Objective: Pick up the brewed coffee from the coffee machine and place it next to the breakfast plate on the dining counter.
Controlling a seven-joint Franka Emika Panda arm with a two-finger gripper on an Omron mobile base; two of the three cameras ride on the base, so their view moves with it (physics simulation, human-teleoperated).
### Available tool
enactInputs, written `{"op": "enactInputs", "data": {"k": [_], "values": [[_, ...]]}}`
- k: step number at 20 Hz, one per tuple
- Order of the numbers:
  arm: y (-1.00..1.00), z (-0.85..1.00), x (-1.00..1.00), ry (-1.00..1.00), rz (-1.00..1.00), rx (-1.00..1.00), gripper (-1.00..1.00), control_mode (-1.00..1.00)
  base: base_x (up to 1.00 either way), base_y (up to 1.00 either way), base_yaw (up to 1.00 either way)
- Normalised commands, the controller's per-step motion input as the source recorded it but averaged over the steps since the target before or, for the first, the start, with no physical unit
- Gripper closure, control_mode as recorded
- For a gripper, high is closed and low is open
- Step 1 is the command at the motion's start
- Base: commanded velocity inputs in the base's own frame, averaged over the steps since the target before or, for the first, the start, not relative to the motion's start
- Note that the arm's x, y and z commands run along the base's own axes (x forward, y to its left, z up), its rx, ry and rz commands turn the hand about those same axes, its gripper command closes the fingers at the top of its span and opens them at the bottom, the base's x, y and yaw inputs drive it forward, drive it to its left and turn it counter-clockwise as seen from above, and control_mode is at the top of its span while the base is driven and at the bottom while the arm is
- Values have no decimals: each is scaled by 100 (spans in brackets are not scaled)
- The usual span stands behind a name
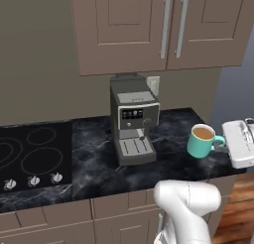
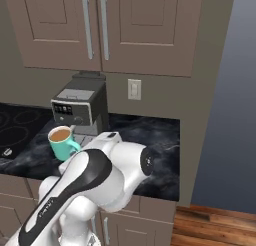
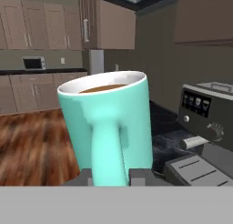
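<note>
Our two-finger gripper (image 3: 110, 176) clenched on the handle of the teal-green mug of brown coffee (image 1: 201, 141), held above the black marble worktop (image 1: 171, 126), right of the grey espresso machine (image 1: 132, 120), built-in cooktop (image 1: 34, 156) left, taupe wall cabinets (image 1: 149, 25) overhead, wood floor (image 2: 212, 227) beyond.

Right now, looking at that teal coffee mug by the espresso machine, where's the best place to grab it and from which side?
By its handle, coming in level from the side. The brewed coffee is upright and full near the rim, so a top grip is poor. The gripper is already shut on that handle, to the right of the coffee machine.
</note>
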Motion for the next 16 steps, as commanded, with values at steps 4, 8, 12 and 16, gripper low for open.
{"op": "enactInputs", "data": {"k": [4, 8, 12, 16], "values": [[0, 6, 3, 1, 4, 0, 100, -100, 0, 0, 0], [0, 0, 11, 2, 0, 0, 100, -100, 0, 0, 0], [0, 0, 1, 0, 0, 0, 100, -100, 0, 0, 0], [2, 0, -5, 0, 0, 0, 100, -100, 0, 0, 0]]}}
